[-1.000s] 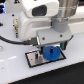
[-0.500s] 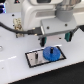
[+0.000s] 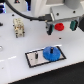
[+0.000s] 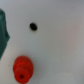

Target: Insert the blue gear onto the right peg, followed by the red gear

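The blue gear (image 3: 50, 53) lies flat on the right part of the black-edged base plate (image 3: 31, 62), with a thin peg (image 3: 36, 55) standing on the plate's left part. The red gear (image 3: 59, 26) sits further back on the exterior view's right. My gripper (image 3: 61, 26) is open, and the red gear is on the table below its two dark, widely spread fingers without either one touching it. In the wrist view the red gear (image 4: 22, 68) shows its centre hole, and one dark finger (image 4: 3, 32) reaches in at the edge.
A beige blocky part (image 3: 19, 26) stands on the white table at the exterior view's left. Black cables hang behind the arm. A small dark spot (image 4: 33, 26) marks the table in the wrist view.
The gripper has left its place above the blue gear and moved back and toward the exterior view's right, over the red gear. The blue gear stays on the plate.
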Robot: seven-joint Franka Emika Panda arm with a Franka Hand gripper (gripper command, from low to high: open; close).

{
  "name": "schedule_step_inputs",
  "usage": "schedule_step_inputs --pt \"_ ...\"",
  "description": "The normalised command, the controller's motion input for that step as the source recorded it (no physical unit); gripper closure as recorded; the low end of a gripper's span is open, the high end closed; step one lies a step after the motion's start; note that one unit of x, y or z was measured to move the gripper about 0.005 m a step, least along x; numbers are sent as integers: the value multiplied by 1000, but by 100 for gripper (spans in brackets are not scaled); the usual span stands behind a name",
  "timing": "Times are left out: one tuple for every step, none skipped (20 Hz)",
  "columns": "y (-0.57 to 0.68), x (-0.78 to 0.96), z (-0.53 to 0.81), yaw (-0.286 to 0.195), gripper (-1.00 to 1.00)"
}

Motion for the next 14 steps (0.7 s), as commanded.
schedule_step_inputs --pt "516 -648 8 0 -100" --pt "480 -707 0 0 -100" --pt "407 -745 -24 0 -100" --pt "372 -754 -39 0 -100" --pt "321 -773 -94 0 -100" --pt "271 -768 -103 0 -100" --pt "245 -756 -128 0 -100" --pt "237 -745 -157 0 -100" --pt "205 -725 -210 0 -100" --pt "180 -705 -239 0 -100" --pt "138 -659 -298 0 -100" --pt "79 -583 -346 0 -100" --pt "27 -527 -375 0 -100" --pt "8 -497 -383 0 -100"
